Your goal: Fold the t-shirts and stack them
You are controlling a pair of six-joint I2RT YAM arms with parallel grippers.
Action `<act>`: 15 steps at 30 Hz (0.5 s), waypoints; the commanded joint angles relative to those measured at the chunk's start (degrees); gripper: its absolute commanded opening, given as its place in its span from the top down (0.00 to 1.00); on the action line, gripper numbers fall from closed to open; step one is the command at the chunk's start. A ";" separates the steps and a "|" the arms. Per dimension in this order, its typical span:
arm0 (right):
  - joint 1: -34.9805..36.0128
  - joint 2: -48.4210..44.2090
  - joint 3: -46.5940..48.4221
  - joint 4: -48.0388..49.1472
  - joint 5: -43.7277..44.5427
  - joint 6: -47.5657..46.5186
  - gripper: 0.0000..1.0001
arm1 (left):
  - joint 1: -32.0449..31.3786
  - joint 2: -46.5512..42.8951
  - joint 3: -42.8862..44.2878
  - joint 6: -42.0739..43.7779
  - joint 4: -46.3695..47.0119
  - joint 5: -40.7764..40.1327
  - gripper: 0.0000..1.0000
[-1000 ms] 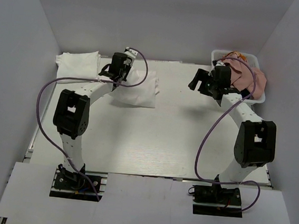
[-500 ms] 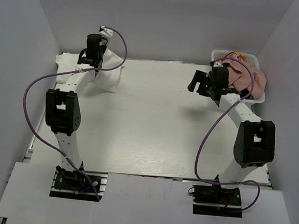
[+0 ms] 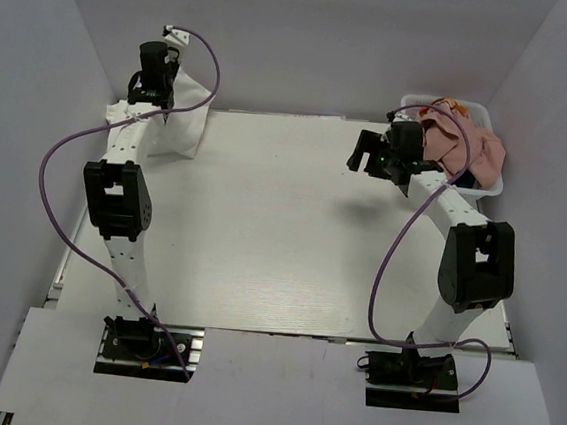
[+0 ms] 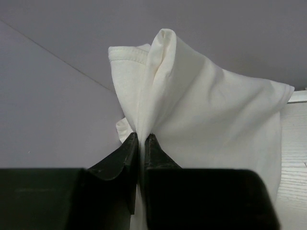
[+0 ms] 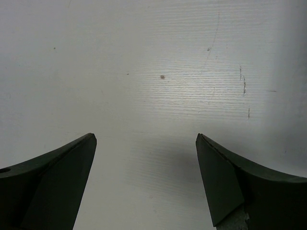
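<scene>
With left hand (image 4: 140, 137) clenched, holding a white shirt (image 4: 206, 124) aloft at the far-left corner of the desk (image 3: 282, 232); hovering right hand (image 5: 145, 139) released, empty; leaving pink shirt (image 3: 471, 145) heaped in basket (image 3: 413, 101).

At the far-left corner of the table (image 3: 282, 232) a t-shirt (image 4: 206, 124) hangs from the left gripper (image 4: 141, 137). Far right sits the basket (image 3: 412, 102) — heaped shirts (image 3: 471, 145) in it — the right gripper (image 3: 364, 155) just left of it.
</scene>
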 commanded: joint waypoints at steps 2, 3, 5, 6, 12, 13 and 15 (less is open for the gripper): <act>0.96 0.56 2.74 -0.04 1.12 -0.89 0.10 | 1.59 -1.59 6.20 0.29 -0.49 2.03 1.00; 0.96 0.74 3.01 -0.13 1.12 -1.06 0.10 | 1.60 -1.59 6.21 0.29 -0.49 2.55 1.00; 1.31 0.83 3.36 -0.13 1.56 -1.15 0.10 | 2.21 -2.20 5.34 -0.24 -0.49 2.56 1.00; 1.40 0.91 3.27 -0.13 1.65 -1.15 0.10 | 2.21 -2.20 4.55 -0.24 0.64 1.86 1.00; 1.66 2.49 4.06 -0.39 1.74 -1.06 0.10 | 4.58 0.77 3.66 -0.77 2.49 -0.52 1.00; 1.75 2.76 4.32 -0.48 1.74 -1.06 0.10 | 5.45 1.48 4.79 -0.77 2.50 -1.04 1.00; 1.84 3.55 5.55 -1.00 1.74 -1.06 0.10 | 7.21 2.97 6.29 -1.29 2.50 -1.04 1.00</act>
